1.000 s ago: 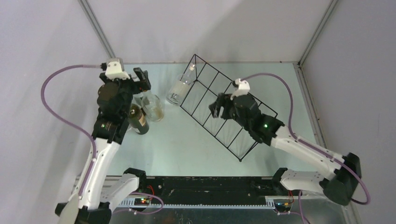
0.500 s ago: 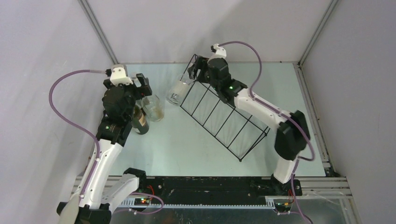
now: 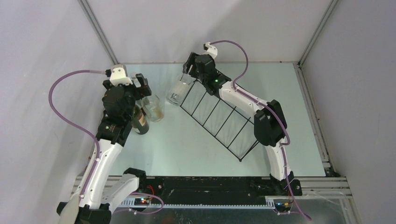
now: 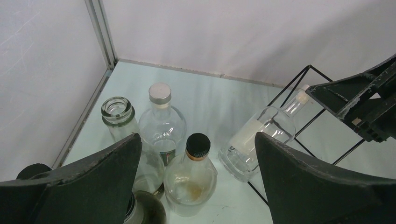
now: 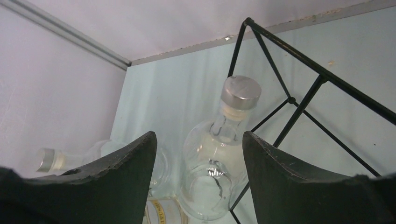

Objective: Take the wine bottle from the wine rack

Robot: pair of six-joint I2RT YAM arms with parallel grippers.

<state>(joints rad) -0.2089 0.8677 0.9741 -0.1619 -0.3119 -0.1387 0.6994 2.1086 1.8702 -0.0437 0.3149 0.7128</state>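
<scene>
I am holding my left pincer (image 4: 196,140) wide apart, gripping nothing, above a cluster of bottles standing on the pale blue-green desk (image 4: 210,98). Nearest beneath it, the shoulder of a dark glass bottle (image 4: 148,212) is showing. Just beyond are standing a squat round clear bottle with a black cap (image 4: 191,175), a clear open-mouthed bottle (image 4: 116,114) and a clear round bottle with a silver cap (image 4: 161,123), all close together.

I am hovering my right pincer (image 5: 198,135) at the far left end of the long black thin-wire wine rack (image 5: 321,80), its fingers apart and clamped on nothing. Below and beyond them, the clear glass wine bottle with a silver screw cap (image 5: 217,154) is leaning tilted at that end of the rack. Its cap is pointing up among the wires and its body is sticking out toward the cluster. The rack is lying diagonally across the desk, running from near right to far left.
</scene>
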